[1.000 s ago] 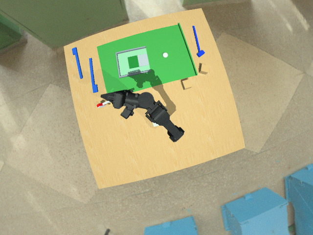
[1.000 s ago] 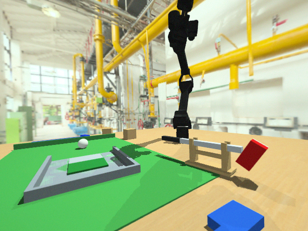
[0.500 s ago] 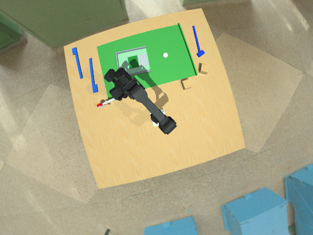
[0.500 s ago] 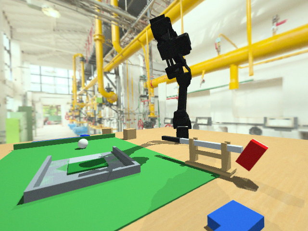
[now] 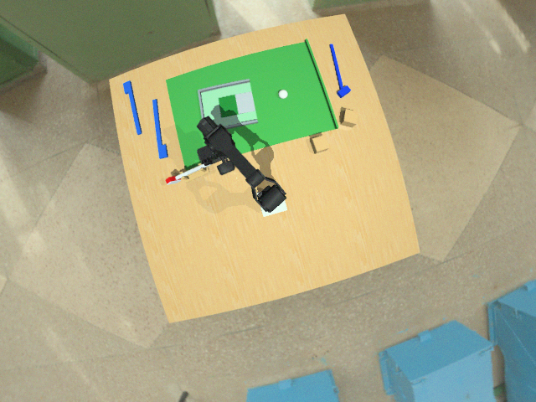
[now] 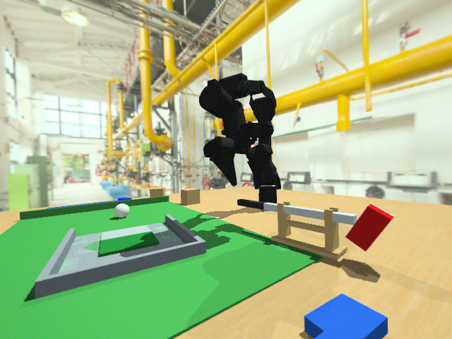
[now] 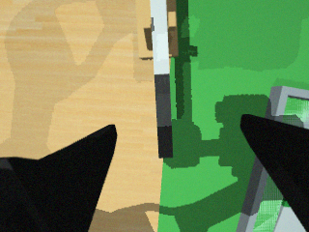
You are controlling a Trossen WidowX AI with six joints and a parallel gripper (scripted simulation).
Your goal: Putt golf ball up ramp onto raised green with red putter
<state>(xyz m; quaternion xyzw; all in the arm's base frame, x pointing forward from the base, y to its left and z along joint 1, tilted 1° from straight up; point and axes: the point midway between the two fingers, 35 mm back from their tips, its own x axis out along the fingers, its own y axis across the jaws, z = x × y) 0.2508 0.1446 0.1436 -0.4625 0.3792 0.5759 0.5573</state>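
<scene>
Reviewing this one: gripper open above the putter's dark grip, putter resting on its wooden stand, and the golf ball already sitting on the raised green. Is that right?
Not quite. The ball is not on the raised green; it lies on the flat mat beside the platform, as the top view shows. The rest holds: the gripper is open above the putter, which rests on its stand.

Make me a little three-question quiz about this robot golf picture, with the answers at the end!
1. True or false: the black parallel-jaw gripper is holding the red-headed putter with the grey shaft.
2. Where does the putter rest? A) flat on the green mat B) on a small wooden rack C) inside the grey frame
3. Fill in: the small white golf ball lies on the flat ______ mat.

Key:
1. False. The gripper is open and empty, hovering above the putter's dark handle end.
2. B, the wooden rack beside the mat.
3. Green.
</scene>
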